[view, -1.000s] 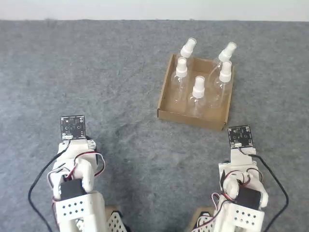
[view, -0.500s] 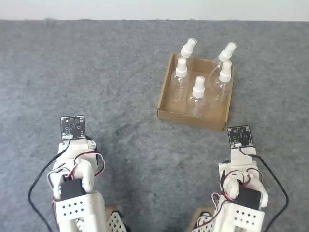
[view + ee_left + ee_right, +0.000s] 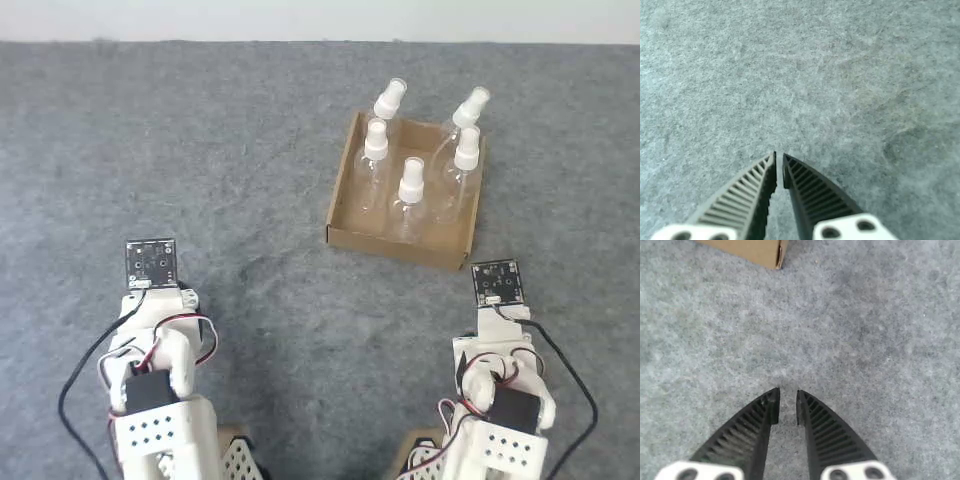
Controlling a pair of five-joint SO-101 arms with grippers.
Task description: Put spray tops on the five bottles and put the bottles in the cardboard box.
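Bottles (image 3: 411, 205): all five standing in box (image 3: 398, 243), toward far right of mat (image 3: 200, 150), each already wearing a spray top (image 3: 376, 141). Nothing left to cap or load, by the look of it; task judged complete. Left gripper (image 3: 779, 158): parked near own base, well apart from box, fingers all but closed with a hairline slit between, empty, above bare mat. Right gripper (image 3: 788, 393): likewise parked, fingers at a narrow gap, holding nothing, touching nothing, box corner ahead.
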